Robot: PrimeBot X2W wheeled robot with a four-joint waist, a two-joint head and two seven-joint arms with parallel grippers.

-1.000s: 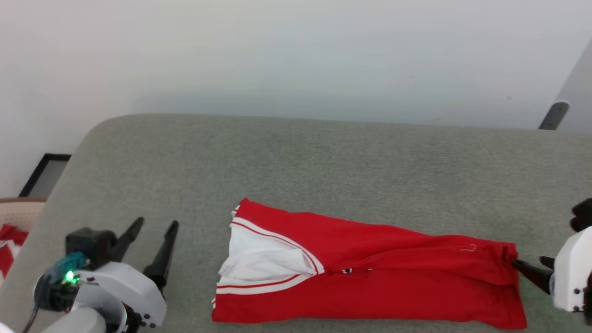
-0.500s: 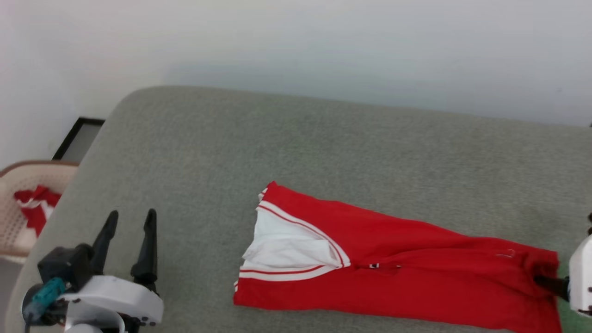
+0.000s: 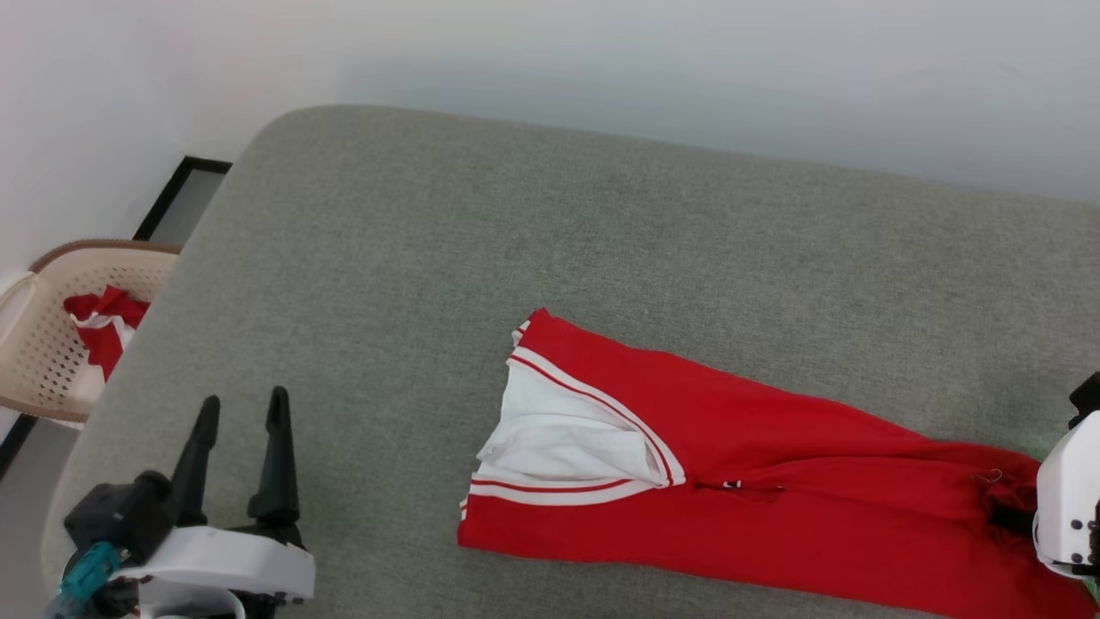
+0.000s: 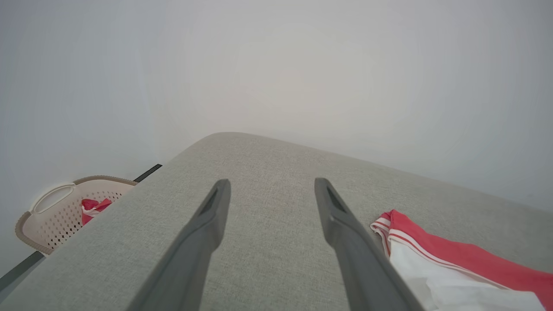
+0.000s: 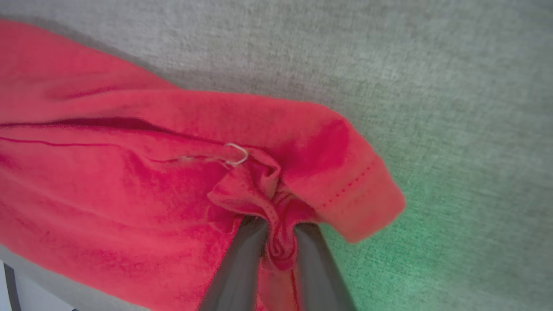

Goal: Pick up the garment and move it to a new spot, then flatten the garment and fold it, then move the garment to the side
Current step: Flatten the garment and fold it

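Note:
The garment (image 3: pixel 773 481) lies folded into a long red strip on the grey padded table (image 3: pixel 516 223), its white sleeve with striped trim at the left end. My right gripper (image 3: pixel 1004 514) sits at the strip's right end, shut on a bunched pinch of the red hem; the right wrist view shows the garment (image 5: pixel 108 172) gathered between the right gripper's (image 5: pixel 278 231) two dark fingers. Over bare table at the lower left, well apart from the sleeve end, my left gripper (image 3: pixel 243 397) stands open. Its wrist view has the left gripper (image 4: pixel 272 181) empty, with the garment (image 4: pixel 453 259) to its right.
A beige perforated basket (image 3: pixel 112 248) holding red-and-white cloth stands beyond the table's left edge, also seen as the basket (image 4: pixel 56 216) in the left wrist view. A pale wall runs behind the table. Bare grey surface stretches behind and left of the garment.
The right gripper has closed on the garment's right end, bunching the hem. The head camera has shifted, bringing more of the basket into view. The left gripper stays open.

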